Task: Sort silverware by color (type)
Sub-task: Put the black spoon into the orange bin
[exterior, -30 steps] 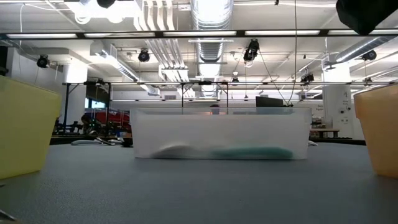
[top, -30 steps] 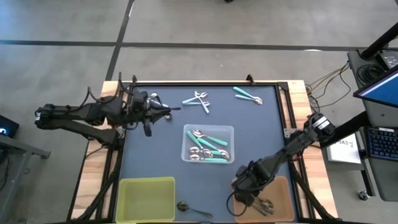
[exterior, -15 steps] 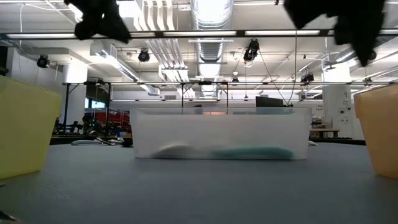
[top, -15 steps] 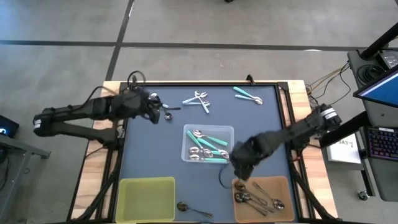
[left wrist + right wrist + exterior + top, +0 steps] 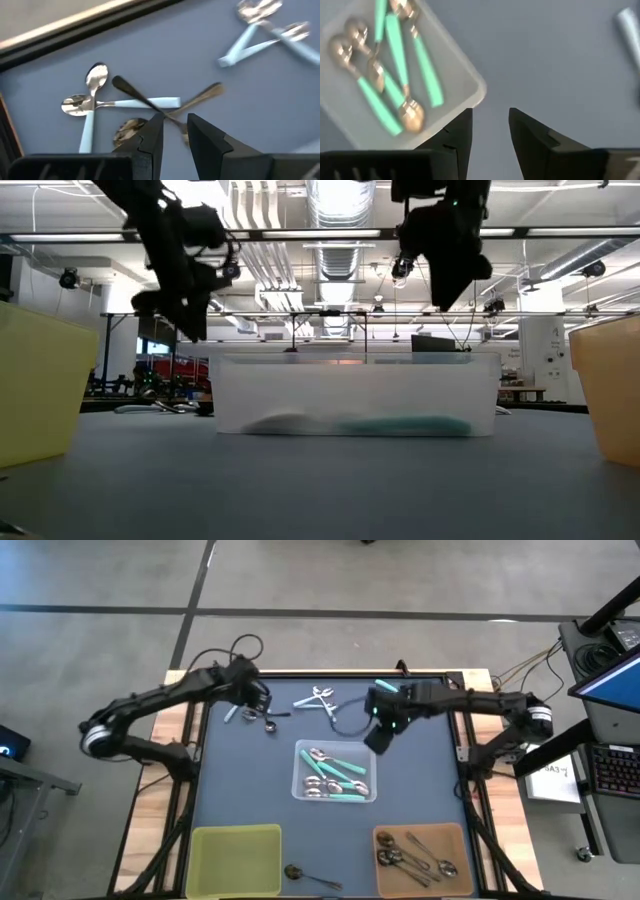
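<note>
left tool point(image 5: 174, 131), fingers slightly apart and empty, is hovering right over crossed dark-handled spoons point(image 5: 150, 102) at the table's far-left corner; right tool point(image 5: 490, 131), parted, is hanging empty between clear bin point(image 5: 335, 771) and far spoons.

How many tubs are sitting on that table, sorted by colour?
Clear bin: 1
Yellow bin: 1
Brown bin: 1
Total: 3
</note>
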`<state>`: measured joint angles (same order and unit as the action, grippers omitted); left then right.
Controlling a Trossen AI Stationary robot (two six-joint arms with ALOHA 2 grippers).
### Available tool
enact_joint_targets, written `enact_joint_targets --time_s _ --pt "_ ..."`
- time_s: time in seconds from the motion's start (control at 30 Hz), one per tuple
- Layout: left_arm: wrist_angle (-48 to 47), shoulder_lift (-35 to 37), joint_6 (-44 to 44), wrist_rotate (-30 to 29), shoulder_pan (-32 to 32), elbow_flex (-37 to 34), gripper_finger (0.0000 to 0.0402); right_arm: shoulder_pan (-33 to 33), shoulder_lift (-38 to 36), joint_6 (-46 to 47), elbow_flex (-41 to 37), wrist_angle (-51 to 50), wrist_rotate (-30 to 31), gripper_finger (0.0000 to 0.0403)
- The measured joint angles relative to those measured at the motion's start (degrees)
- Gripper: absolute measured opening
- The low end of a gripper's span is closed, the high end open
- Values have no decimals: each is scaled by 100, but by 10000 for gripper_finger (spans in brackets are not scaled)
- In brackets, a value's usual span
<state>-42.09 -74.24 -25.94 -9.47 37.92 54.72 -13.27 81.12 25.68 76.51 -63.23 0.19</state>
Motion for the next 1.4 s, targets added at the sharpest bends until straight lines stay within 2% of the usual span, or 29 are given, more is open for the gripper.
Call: enact_joint_targets --time_s 0.3,0.57,0.7,0.83,1.07,1.2,1.4 --pt "77 -1217 125 147 363 29 71 -860 0 -1070 0 744 -18 109" --pt "45 -1852 574 279 421 719 71 -1152 0 -1613 0 1091 -26 111" --pt "-202 -2118 1071 275 584 1175 71 -1267 0 -1605 0 1250 -24 111" --pt "-480 -2314 1195 297 866 1418 71 -1350 2 -1382 0 1368 -18 107" --pt "-519 -2354 1338 480 1287 1165 71 -1451 2 -1278 0 1740 -16 109" --pt "-281 -2397 1393 863 1528 1065 71 -1504 2 -1276 0 1997 -14 107" --pt "-150 -2685 1607 915 1647 1093 71 -1594 4 -1217 0 2185 -8 109"
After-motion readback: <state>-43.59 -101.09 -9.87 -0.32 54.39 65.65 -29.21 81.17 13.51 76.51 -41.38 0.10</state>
